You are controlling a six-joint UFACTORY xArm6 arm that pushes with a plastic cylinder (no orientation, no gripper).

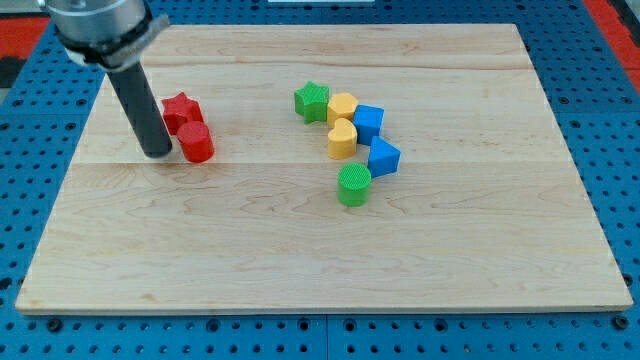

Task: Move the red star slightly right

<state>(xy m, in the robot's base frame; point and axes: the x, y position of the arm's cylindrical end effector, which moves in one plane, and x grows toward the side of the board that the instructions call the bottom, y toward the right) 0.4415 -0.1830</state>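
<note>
My tip: on the board, at the view's left; a bare rod with no jaws, grasping nothing.
Red cylinder: just right of my tip, touching or nearly so.
Red star: above the cylinder, touching it, beside my rod.
Wooden board: holds everything.
Right cluster: green star, yellow blocks, blue blocks, green cylinder, well apart.

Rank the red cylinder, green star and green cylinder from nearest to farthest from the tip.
From my tip:
1. red cylinder, just to its right in the view.
2. green star, right and toward the view's top.
3. green cylinder, farthest right, lower.
</note>
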